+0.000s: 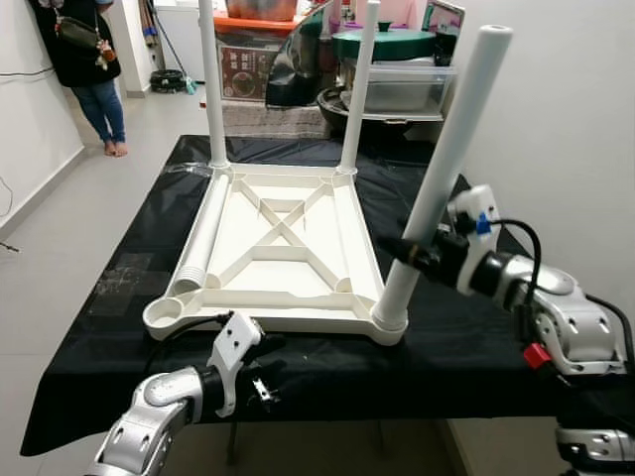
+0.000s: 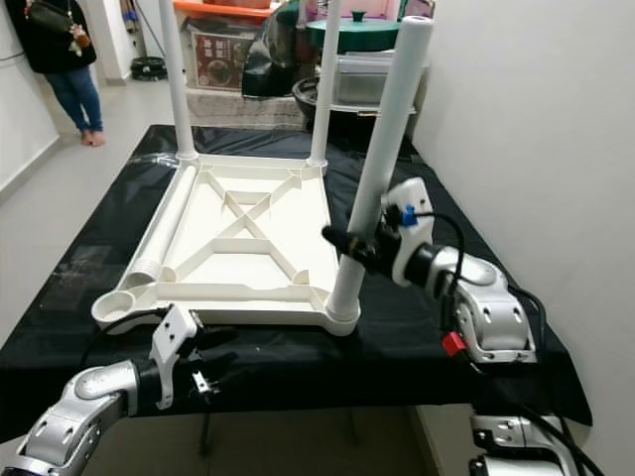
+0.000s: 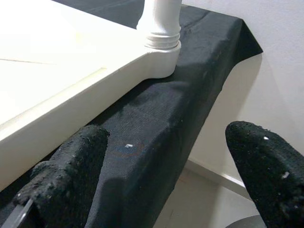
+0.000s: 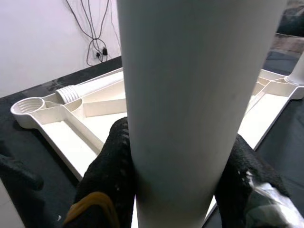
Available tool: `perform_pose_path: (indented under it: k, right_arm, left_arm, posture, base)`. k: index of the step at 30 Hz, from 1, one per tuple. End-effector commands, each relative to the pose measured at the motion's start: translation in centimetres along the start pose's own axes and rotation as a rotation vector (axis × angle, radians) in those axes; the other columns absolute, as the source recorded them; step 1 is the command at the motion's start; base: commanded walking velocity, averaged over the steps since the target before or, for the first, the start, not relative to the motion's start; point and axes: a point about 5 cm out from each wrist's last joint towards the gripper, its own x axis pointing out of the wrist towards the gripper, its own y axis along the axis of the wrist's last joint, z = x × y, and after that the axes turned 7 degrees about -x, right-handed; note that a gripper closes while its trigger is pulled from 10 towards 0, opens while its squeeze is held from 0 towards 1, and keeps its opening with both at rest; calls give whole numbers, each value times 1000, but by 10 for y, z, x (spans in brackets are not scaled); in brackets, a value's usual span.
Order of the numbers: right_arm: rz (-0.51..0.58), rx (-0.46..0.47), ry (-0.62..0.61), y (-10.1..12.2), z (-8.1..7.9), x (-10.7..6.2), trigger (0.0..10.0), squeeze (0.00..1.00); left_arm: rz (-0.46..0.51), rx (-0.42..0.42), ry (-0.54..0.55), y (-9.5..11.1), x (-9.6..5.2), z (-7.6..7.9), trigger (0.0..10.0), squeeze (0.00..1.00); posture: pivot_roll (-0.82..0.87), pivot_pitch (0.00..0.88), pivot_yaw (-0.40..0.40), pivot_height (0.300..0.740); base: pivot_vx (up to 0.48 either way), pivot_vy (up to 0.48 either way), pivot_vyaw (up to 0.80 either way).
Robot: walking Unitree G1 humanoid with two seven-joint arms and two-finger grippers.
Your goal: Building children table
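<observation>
1. The white tabletop (image 1: 283, 248) lies upside down on the black cloth (image 1: 456, 342) — two legs stand upright in its far corners, and a fourth leg (image 1: 203, 243) lies loose along its left side.
2. The right gripper (image 1: 409, 252), fingers clamped around the tilted third leg (image 1: 437, 178), is seating it in the near right socket; this looks like the step in hand.
3. Next, I judge, that leg needs straightening and pressing home, then the loose leg goes into the empty near left socket (image 1: 167, 315).
4. The left gripper (image 1: 260, 369) hovers open-jawed at the cloth's near edge.
5. The right wrist view shows the fingers (image 4: 111, 166) wrapping the leg — the head views do too.
</observation>
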Motion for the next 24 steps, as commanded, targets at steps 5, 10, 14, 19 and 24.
perform_pose_path:
  k: [5, 10, 14, 19, 24]
  right_arm:
    - [-155, 238, -628, -41, 20, 17, 0, 0]
    - [-157, 358, -879, -57, -10, 21, 0, 0]
    - [-156, 371, -888, -57, -24, 24, 0, 0]
    - [-15, 239, -719, -24, -30, 31, 10000, 1000]
    - [106, 169, -435, 4, -2, 27, 10000, 0]
  left_arm:
    - [-8, 2, -10, -1, 0, 0, 10000, 0]
    - [-7, -2, -14, -1, 1, 2, 10000, 0]
    - [-6, -7, -16, -1, 1, 2, 10000, 0]
    - [-15, -11, -13, -2, -1, 0, 10000, 0]
    - [-8, -13, -16, -1, 1, 1, 10000, 0]
  posture:
    - [36, 0, -84, 740]
    - [44, 0, -85, 740]
    - [44, 0, -84, 740]
    - [33, 0, -86, 740]
    - [29, 0, -85, 740]
  base:
    - [0, 0, 0]
    - [0, 0, 0]
    - [0, 0, 0]
    - [0, 0, 0]
    - [0, 0, 0]
